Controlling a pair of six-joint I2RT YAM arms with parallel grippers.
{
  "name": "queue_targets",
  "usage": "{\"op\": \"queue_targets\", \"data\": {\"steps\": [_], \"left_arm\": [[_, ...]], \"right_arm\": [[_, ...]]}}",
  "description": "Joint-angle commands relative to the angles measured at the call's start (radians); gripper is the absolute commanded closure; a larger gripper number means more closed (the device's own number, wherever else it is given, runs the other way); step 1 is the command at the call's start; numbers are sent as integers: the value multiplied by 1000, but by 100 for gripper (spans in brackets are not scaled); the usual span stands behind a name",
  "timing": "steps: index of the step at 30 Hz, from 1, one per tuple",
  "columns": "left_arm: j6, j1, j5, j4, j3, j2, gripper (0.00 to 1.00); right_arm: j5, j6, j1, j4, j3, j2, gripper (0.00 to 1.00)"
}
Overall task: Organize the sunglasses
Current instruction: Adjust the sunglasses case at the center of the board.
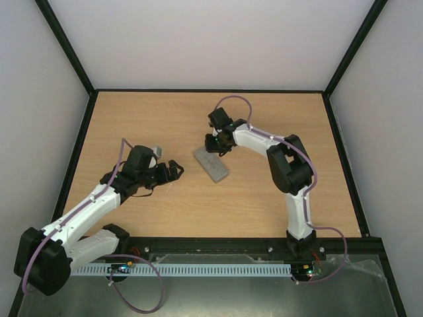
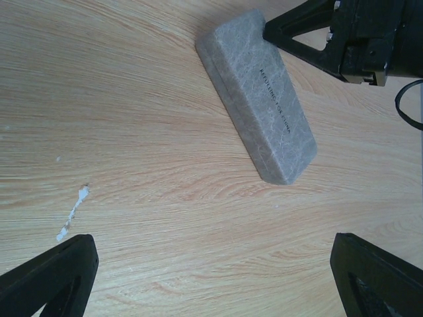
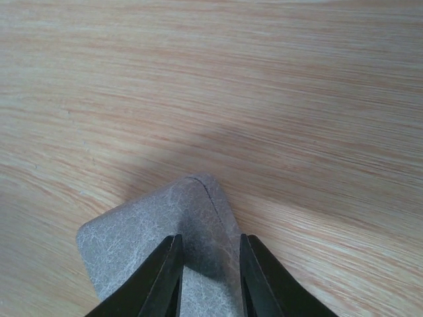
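Note:
The sunglasses do not show in any view. A closed grey case (image 1: pixel 211 165) lies slantwise at the middle of the table, its lid (image 2: pixel 258 92) marked with small dark print. My left gripper (image 1: pixel 170 172) hovers just left of the case, wide open (image 2: pixel 211 251) over bare wood, with nothing between its fingers. My right gripper (image 1: pixel 215 146) is at the case's far end. Its fingers stand a little apart (image 3: pixel 210 247) over the case's rounded corner (image 3: pixel 152 224), which passes under both of them. They clamp nothing that I can see.
A small white scuff (image 2: pixel 73 211) marks the wood near my left gripper. A black frame (image 1: pixel 79 142) runs round the table, with white walls behind it. My right gripper's finger (image 2: pixel 297 26) shows touching the case's far end in the left wrist view.

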Motion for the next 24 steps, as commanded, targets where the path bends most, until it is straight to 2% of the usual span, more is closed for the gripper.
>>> {"op": "queue_targets", "data": {"steps": [1, 4, 8, 13, 18, 24], "left_arm": [[-11, 1, -11, -14, -8, -14, 1], [-16, 1, -12, -20, -2, -22, 1], [-18, 1, -17, -32, 18, -36, 1], [-17, 1, -42, -59, 66, -57, 1], [-18, 1, -52, -71, 90, -71, 1], [-19, 1, -53, -79, 85, -80, 1]], "right_arm": [[20, -39, 24, -66, 4, -34, 73], [118, -16, 35, -44, -74, -156, 65], [131, 4, 95, -34, -186, -279, 65], [31, 101, 235, 103, -376, -369, 69], [73, 164, 354, 165, -436, -335, 69], [272, 177, 345, 80, -413, -259, 69]]}}
